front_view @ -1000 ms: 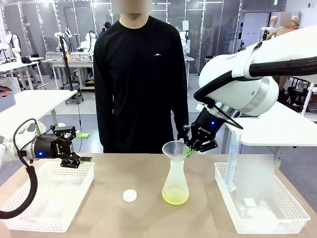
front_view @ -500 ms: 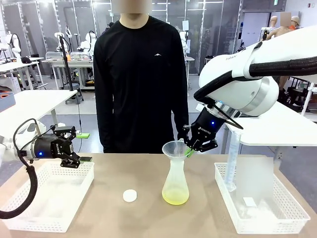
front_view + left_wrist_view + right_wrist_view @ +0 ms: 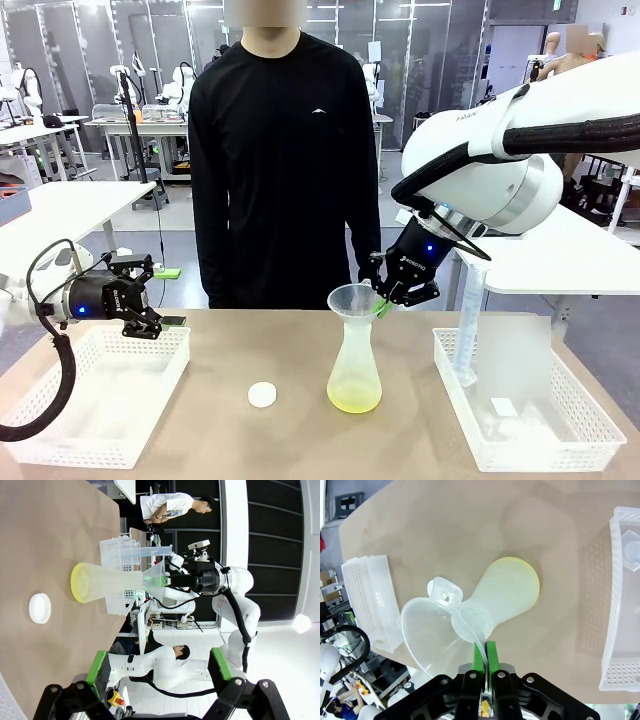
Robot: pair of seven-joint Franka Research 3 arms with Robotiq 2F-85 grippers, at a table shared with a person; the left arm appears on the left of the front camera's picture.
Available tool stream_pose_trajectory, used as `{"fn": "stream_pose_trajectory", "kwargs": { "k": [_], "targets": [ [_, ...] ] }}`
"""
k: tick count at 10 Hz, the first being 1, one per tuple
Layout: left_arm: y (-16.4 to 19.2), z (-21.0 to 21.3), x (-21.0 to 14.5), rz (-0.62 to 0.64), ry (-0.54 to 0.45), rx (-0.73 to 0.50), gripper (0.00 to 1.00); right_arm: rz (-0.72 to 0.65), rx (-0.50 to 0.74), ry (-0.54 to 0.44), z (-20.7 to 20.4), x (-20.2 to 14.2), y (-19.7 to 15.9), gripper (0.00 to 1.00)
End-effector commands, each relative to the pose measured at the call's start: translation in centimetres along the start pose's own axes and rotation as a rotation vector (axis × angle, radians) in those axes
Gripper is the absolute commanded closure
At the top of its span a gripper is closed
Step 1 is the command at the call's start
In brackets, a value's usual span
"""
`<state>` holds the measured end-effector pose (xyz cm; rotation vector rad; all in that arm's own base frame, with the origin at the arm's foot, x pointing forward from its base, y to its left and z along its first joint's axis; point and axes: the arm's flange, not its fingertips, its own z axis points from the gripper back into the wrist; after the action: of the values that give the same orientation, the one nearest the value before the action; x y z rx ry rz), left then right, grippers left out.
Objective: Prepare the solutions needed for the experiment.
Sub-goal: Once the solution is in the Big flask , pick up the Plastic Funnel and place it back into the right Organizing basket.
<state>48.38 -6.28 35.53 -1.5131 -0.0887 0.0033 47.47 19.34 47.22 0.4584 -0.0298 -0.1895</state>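
Right gripper (image 3: pixel 384 302), mid-right of front frame: pads pinched almost shut on the thin rim of the funnel (image 3: pixel 352 298). In the right wrist view its green fingers (image 3: pixel 479 660) meet on that rim at bottom centre. The funnel sits w/ its stem in the neck of the flask (image 3: pixel 354 365), which stands upright at frame centre on the table (image 3: pixel 220 440). The solutions (image 3: pixel 354 402): a thin pale yellow-green layer at the flask bottom, far below the neck.

Further out:
- White cap (image 3: pixel 262 394) lies flat on the table left of the flask, apart from it.
- Right basket (image 3: pixel 590 430), lower right, w/ a tall clear cylinder (image 3: pixel 468 335) standing at its left end.
- Left gripper (image 3: pixel 172 297), left edge: jaws wide, nothing btwn them, hanging above the left basket (image 3: pixel 110 400).
- Person (image 3: pixel 285 150) stands behind the table, top centre.

Step, prob.: liquid is in, so the funnel is due to come off the flask. Next move needs a straight-up lift so the stem clears the neck w/o dragging or tipping the flask. The grip is on the rim edge only, so the funnel could pivot; go slow. Then park it, likely in a basket. The cap may go on the flask after, but can't tell if it fits.
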Motion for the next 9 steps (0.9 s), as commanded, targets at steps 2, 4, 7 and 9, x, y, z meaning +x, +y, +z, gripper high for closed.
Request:
{"fn": "stream_pose_trajectory", "kwargs": {
  "k": [2,4,7,9],
  "targets": [
    [-0.1,-0.1,0.1,-0.020,-0.018,-0.008,0.00,-0.040,0.053,-0.012,2.4,-0.3,-0.1,0.97],
    [-0.1,-0.1,0.1,-0.020,-0.018,-0.008,0.00,-0.034,0.076,-0.019,4.0,-0.9,0.0,0.97],
    [-0.1,-0.1,0.1,-0.020,-0.018,-0.008,0.00,-0.002,0.136,0.008,6.0,-1.7,0.2,0.97],
    [-0.1,-0.1,0.1,-0.020,-0.018,-0.008,0.00,0.000,0.149,-0.020,7.7,-2.3,0.1,0.97]
  ]
}}
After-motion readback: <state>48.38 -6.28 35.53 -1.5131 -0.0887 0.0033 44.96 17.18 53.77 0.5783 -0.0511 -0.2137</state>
